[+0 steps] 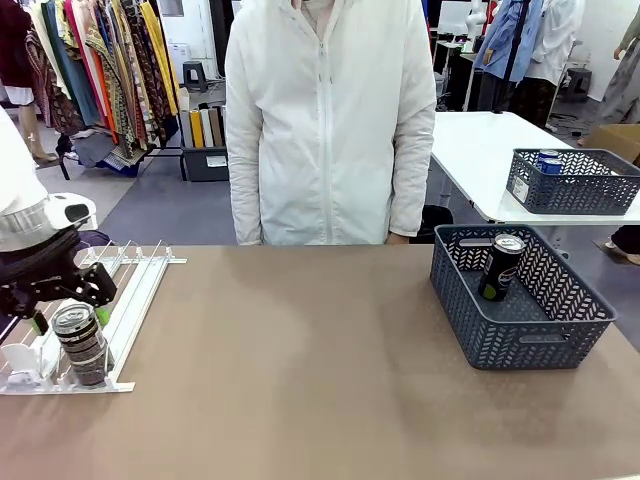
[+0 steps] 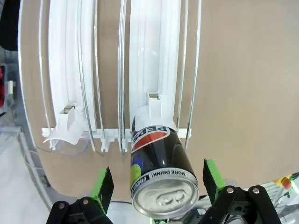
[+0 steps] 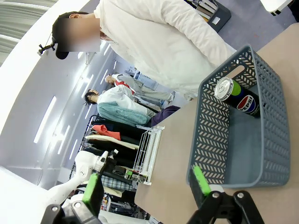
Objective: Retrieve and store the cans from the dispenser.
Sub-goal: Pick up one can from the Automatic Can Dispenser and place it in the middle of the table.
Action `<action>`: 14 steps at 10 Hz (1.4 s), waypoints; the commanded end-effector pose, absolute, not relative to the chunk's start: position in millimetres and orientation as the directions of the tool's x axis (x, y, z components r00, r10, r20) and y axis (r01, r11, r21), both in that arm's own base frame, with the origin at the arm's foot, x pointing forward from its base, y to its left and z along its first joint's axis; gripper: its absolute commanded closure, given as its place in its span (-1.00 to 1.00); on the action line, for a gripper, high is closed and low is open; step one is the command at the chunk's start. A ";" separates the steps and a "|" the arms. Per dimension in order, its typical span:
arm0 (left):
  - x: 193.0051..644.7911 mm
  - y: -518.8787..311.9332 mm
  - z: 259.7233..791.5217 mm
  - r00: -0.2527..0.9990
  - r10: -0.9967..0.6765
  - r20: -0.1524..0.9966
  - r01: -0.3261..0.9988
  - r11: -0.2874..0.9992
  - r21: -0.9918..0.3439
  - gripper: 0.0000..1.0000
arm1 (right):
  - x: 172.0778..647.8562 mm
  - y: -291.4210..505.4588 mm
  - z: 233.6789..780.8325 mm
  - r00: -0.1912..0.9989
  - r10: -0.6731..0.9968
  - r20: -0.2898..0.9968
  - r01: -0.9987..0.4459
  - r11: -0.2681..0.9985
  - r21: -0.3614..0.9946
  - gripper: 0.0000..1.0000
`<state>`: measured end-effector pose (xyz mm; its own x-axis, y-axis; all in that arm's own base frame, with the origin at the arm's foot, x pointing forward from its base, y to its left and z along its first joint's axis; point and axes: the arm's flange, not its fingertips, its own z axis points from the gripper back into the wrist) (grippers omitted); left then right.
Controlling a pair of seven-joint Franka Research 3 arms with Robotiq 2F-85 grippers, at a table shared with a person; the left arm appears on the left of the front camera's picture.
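**Left gripper [image 2: 157, 184] spread wide astride a Pepsi can, grip not yet made**

Its jaws stand as far apart as they go, and between the green pads [image 2: 103, 186] sits the dark Pepsi can [image 2: 161, 163], silver top towards the wrist. A sliver of gap shows on each side, so nothing is held yet. The can's base lies just beyond the fingertips, at the front end of one lane of the dispenser [image 2: 154, 70], whose white rails run on away from the gripper. The neighbouring lanes ahead look bare.

By my reading, the step in hand is the pick of this can. The approach is still going on and the close has yet to come. The next move calls for closing squarely on the can's body (slightly nearer one pad than the other, so it may shift as they meet). It then needs lifting clear of the front stop and rails before any sideways travel.

Well off to the gripper's right across the table stands the grey mesh basket [image 1: 520, 340], with one stored can [image 1: 500, 268] leaning inside. The right gripper [image 3: 146, 184] hangs near that basket, jaws apart and empty.
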<state>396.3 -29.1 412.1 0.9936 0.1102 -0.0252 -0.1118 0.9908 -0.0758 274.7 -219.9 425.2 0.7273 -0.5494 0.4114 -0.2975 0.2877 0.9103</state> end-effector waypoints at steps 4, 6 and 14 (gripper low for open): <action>407.3 -36.6 411.5 0.996 0.080 -0.051 -0.081 0.996 -0.032 -1.00 | 275.9 -220.4 429.5 0.722 -0.558 0.409 -0.305 0.275 0.912 -1.00; 408.3 -37.5 410.5 0.995 0.069 -0.066 -0.072 0.996 -0.045 -1.00 | 275.9 -220.4 429.5 0.722 -0.558 0.409 -0.305 0.275 0.912 -1.00; 410.4 -43.3 408.6 0.995 0.045 -0.085 -0.045 0.999 -0.002 1.00 | 275.9 -220.4 429.5 0.722 -0.558 0.409 -0.305 0.275 0.912 -1.00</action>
<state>406.0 -40.5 406.5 0.9961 0.0472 -0.0749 -0.0493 0.9984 -0.0268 274.7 -219.9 425.2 0.7273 -0.5494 0.4114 -0.2975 0.2877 0.9103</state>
